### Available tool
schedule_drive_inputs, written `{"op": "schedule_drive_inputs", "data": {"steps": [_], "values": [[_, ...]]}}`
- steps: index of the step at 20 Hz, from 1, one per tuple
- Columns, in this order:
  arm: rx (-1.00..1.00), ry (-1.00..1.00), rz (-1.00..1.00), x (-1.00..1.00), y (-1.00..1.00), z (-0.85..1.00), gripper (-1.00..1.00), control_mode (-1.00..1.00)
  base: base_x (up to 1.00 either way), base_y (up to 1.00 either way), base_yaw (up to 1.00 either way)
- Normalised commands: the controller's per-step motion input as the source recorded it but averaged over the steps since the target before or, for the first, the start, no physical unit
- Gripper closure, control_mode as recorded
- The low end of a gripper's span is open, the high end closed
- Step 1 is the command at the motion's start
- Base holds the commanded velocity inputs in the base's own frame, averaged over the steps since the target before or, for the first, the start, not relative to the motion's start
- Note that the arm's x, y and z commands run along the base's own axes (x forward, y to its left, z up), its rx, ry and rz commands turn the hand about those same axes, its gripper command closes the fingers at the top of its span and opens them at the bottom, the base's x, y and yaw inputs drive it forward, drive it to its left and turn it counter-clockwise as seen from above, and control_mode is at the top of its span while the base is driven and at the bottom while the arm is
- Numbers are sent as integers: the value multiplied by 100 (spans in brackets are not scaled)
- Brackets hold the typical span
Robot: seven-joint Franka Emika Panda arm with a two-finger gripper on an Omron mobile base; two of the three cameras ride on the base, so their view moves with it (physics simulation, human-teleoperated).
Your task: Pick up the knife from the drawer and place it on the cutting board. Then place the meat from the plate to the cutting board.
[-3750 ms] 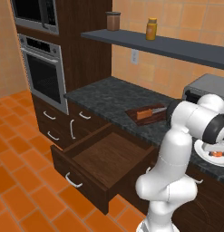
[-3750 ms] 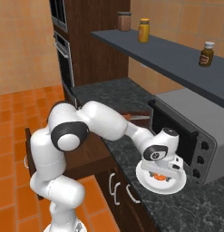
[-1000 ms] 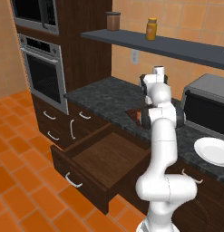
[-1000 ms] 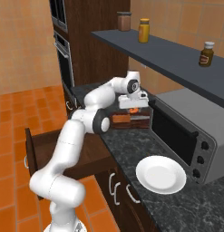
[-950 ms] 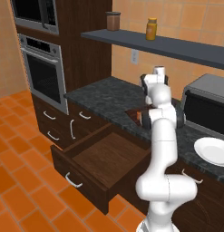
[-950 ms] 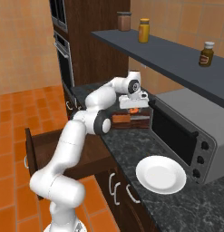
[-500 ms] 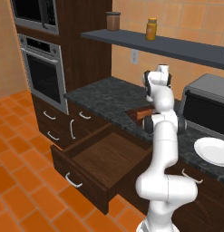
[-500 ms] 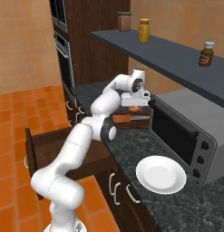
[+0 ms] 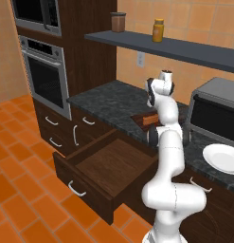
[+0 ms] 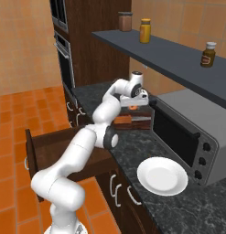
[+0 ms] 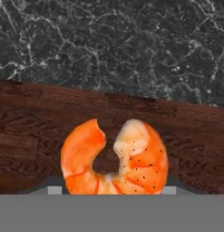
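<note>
The meat [image 11: 114,158] sits pinched in our gripper [image 10: 134,101], hanging over the cutting board [image 11: 109,136]. We should lower it close to the wood before releasing, clear of the board's edge by the counter [image 11: 113,45].

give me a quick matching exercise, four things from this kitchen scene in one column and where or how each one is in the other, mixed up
1. meat
2. plate
3. drawer
4. cutting board

a. pulled open, nothing inside
b. bare, in front of the toaster oven
c. on the dark counter, below the meat
d. right at the gripper, over the board

Pairs: 1-d, 2-b, 3-a, 4-c
</note>
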Motion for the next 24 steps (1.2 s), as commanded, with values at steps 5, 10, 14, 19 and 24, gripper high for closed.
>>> {"op": "schedule_drive_inputs", "data": {"steps": [5, 10, 14, 19, 24], "values": [[0, 11, 0, 35, 10, -15, 100, -100, 0, 0, 0], [0, 21, 0, 13, 0, -20, 100, -100, 0, 0, 0], [0, 12, 0, 2, 0, -8, 100, -100, 0, 0, 0], [0, 10, 0, 1, 0, -3, -100, -100, 0, 0, 0], [0, 4, 0, 0, 0, 1, -100, -100, 0, 0, 0]]}}
